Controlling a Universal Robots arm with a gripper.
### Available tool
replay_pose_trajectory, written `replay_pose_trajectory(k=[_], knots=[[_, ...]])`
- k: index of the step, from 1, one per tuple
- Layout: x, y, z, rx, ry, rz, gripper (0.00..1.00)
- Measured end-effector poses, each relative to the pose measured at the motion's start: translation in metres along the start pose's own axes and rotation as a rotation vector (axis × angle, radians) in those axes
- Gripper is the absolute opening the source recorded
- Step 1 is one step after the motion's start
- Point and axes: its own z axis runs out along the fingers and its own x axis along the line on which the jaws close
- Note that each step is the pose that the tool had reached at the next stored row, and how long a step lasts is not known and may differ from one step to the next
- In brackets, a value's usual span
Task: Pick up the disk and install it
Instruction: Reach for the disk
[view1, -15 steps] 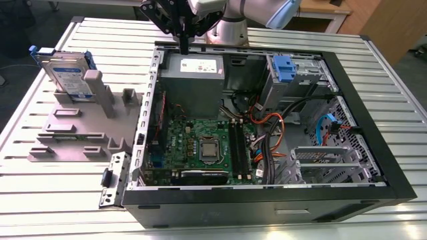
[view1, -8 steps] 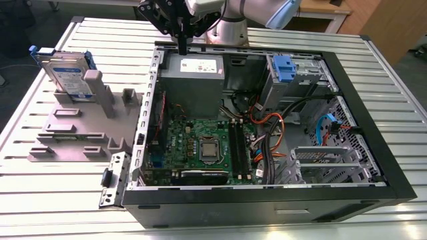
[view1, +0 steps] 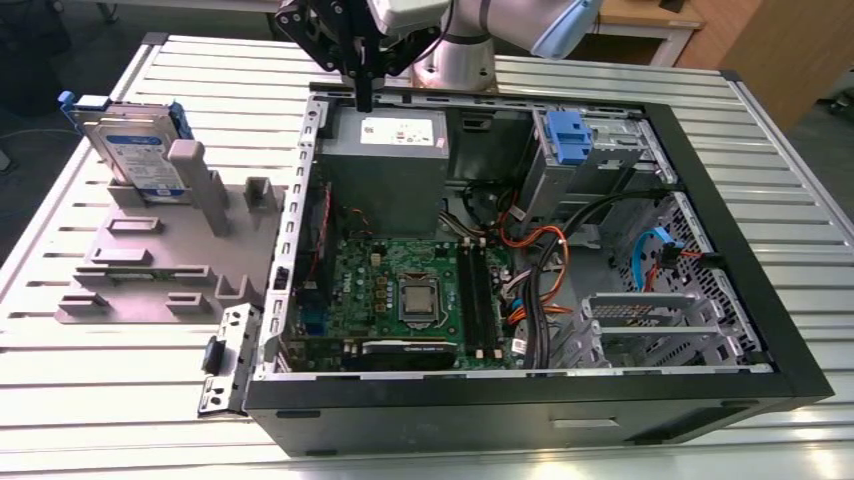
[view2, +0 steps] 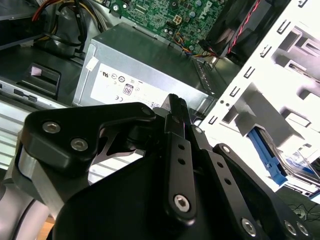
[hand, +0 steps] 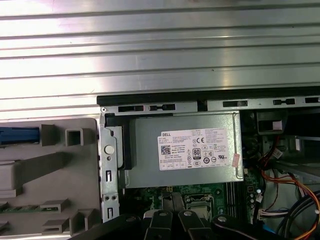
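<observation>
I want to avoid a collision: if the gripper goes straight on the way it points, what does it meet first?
Probably the grey power-supply box, near its edge: the gripper points down at it. Depth is unclear, so it might catch the case rim instead.

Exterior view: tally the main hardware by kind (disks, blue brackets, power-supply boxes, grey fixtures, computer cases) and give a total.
Disk: 1
Blue brackets: 2
Power-supply box: 1
Grey fixture: 1
Computer case: 1
Total: 6
</observation>
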Motion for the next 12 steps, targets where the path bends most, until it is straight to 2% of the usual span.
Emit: replay_pose_trajectory(k=[12], knots=[[0.0049, -0.0004, 0.0001, 0.0, 0.0, 0.0, 0.11]])
